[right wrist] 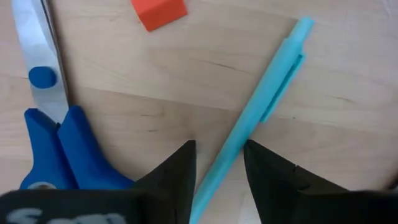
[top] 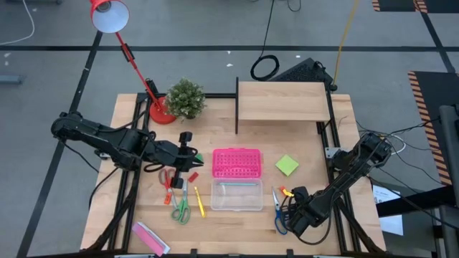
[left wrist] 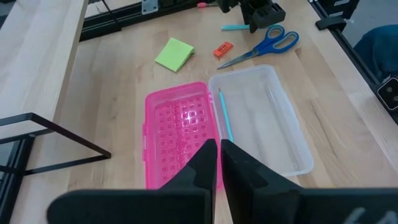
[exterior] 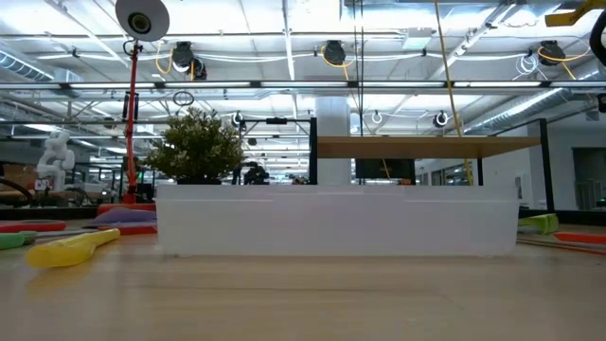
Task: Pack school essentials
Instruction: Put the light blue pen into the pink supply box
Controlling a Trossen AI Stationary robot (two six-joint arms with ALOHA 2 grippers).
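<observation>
right claw (right wrist: 217, 163) spread, straddling turquoise pen (right wrist: 261, 102) on tabletop, lower right of high view beside blue scissors (right wrist: 53, 134); pen axis diagonal, crossing finger gap. left claw (left wrist: 218, 155) clenched, empty, farther.

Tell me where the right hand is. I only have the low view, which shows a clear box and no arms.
Observer: The right hand is low over the table, right of the clear box. Its fingers are open on either side of a light-blue pen.
Operator: Anything else close to that pen?
Observer: Blue scissors lie beside it, and a small orange eraser lies just beyond.
Operator: And the left hand?
Observer: The left hand hangs just left of the pink lid, fingers together, with nothing visible between them.
</observation>
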